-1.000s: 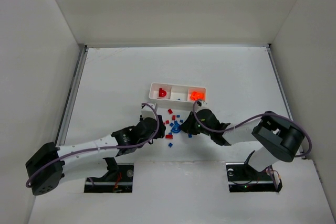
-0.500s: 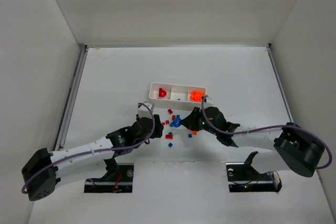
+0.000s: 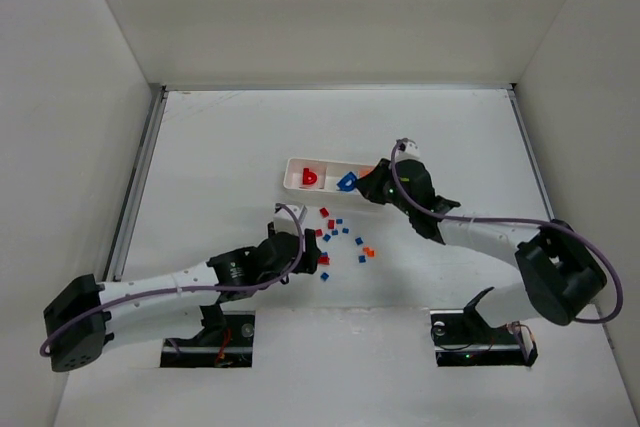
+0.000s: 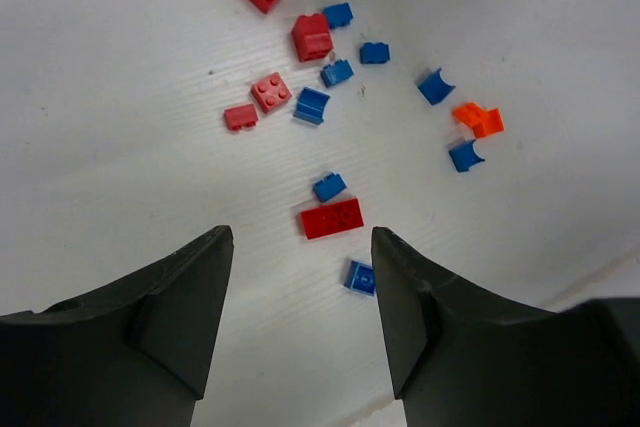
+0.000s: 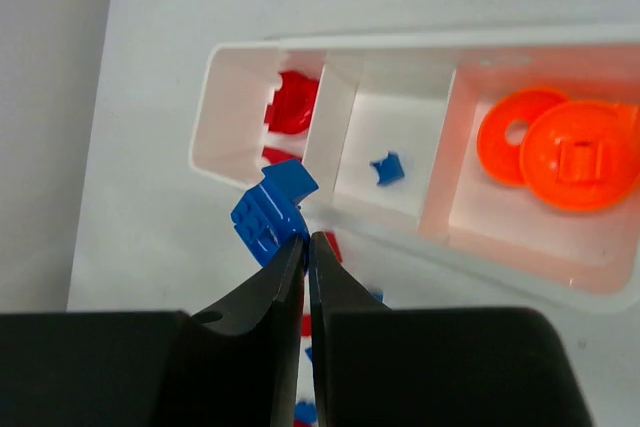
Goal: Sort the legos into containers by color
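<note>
The right hand (image 5: 305, 239) is clenched on 1 blue lego (image 5: 272, 209). The piece projects from the fingertips at centre left of the right wrist view, in front of the tray's near wall, by the divider between the left and middle compartments. In the top view this lego overlaps the middle compartment.

The tray (image 5: 222, 137) fills the upper half of the right wrist view. Its 3 compartments hold:
- left: red pieces (image 5: 290, 102);
- middle: 1 small blue piece (image 5: 388, 167);
- right: 2 round orange pieces (image 5: 560, 152).

The left hand (image 4: 300, 239) is released, with its jaws partly open above the worktop (image 4: 120, 147) and nothing between them. In the left wrist view, a flat red brick (image 4: 331, 218) lies just above the gap between the jaws. A blue brick (image 4: 361, 277) lies beside the right jaw.

The loose legos (image 4: 312, 39) spread toward the upper centre and upper right of that view. They are red and blue, with 1 orange piece (image 4: 478, 119) at the right.
</note>
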### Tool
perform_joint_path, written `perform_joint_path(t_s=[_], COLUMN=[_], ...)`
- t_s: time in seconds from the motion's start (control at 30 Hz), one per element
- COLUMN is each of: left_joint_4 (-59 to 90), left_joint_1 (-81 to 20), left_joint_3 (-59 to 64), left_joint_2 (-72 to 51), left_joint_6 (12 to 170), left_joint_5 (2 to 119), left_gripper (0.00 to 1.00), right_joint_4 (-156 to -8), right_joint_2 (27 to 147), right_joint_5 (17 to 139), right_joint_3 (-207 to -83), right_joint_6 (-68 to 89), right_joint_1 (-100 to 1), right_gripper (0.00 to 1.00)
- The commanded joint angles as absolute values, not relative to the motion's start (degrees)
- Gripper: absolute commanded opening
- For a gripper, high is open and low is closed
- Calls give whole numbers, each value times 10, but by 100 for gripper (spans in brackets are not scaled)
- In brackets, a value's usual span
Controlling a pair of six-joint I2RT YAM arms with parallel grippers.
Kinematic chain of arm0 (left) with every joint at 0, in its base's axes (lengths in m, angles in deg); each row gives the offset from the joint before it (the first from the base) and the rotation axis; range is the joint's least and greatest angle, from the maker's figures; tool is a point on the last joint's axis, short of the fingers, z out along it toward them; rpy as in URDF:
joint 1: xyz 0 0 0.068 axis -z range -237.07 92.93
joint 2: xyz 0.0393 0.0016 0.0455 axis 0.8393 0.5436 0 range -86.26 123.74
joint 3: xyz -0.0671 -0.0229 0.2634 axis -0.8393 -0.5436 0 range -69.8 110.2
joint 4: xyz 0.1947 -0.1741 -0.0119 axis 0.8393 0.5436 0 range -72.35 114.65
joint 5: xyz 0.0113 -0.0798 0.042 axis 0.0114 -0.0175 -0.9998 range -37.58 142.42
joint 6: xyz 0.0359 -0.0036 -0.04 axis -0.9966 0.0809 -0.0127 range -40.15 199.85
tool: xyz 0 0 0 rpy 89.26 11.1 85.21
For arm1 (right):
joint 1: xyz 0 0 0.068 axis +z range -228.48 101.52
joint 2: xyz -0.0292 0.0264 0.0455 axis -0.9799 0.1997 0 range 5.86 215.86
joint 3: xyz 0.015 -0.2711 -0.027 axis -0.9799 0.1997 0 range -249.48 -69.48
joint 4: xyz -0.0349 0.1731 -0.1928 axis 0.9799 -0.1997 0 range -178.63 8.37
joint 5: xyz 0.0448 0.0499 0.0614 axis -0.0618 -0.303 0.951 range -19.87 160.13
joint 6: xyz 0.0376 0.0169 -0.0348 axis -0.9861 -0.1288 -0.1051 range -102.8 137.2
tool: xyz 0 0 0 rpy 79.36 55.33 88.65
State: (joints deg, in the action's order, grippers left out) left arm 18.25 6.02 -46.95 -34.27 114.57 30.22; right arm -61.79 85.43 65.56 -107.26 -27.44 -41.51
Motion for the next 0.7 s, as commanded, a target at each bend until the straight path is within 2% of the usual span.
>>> perform_joint_path(t_s=[0.0,0.17,0.23,0.37,0.4,0.67], left_joint_4=[147,133,126,103,99,72], left_joint_1=[83,101,108,124,128,128], left_joint_3=[-470,-464,-457,-449,-447,-419], left_joint_2=[-326,-280,-261,-221,-212,-145], left_joint_6=[1134,1133,1131,1120,1118,1080], left_joint_5=[299,291,289,283,281,278], left_gripper=[56,58,59,59,59,59], right_joint_4=[-618,-621,-622,-625,-626,-633], right_joint_2=[893,939,950,946,939,862], right_joint_5=[646,642,642,642,642,641], right_joint_3=[-1119,-1162,-1172,-1176,-1172,-1110], right_joint_6=[-251,-246,-245,-243,-240,-236], right_joint_1=[-430,-433,-433,-433,-433,-424], right_gripper=[12,14,20,39,41,42])
